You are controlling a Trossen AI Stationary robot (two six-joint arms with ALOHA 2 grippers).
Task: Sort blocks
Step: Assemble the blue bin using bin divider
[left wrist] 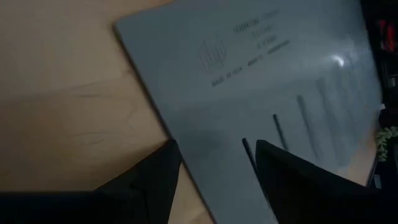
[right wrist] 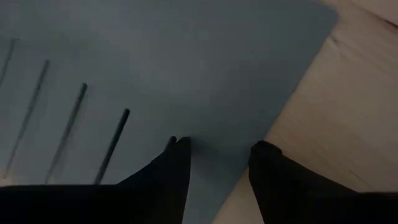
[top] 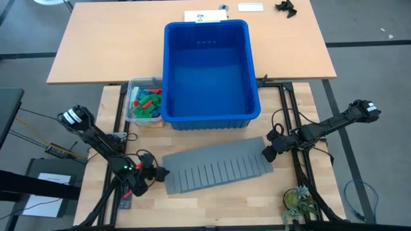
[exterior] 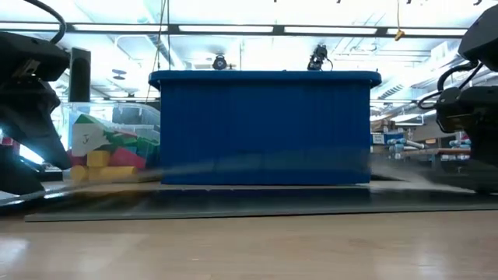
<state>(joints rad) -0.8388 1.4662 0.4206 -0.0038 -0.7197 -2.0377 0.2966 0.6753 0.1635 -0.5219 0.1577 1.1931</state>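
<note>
Pale wooden table tops [top: 212,205] fill the high view, with a large blue bin [top: 209,70] standing empty in the middle and a small clear tub [top: 142,102] touching its left wall. All the blocks [top: 146,99] in sight, red, yellow, blue and green, lie piled in that tub; none is in the bin or loose on the table.

Nearer than the bin lies a grey slotted sheet [top: 215,168], flat on the wood. The left gripper [top: 156,173] is at its left end and the right gripper [top: 268,154] at its right end. In the left wrist view the left gripper [left wrist: 214,168] has its fingers apart, straddling the sheet's edge without pinching it. In the right wrist view the right gripper [right wrist: 217,165] likewise stands with a gap between its fingers, set over the sheet's corner; no firm clamp on the sheet shows.

The risk lies in the two-ended hold. If one side bites while the other only brushes the edge, the thin sheet would likely pivot or slide across the wood rather than lift. Fingertips pressing down on a flat sheet may also scrape and miss the edge altogether. A skewed lift could swing the far edge into the bin or nudge the tub and spill blocks.
</note>
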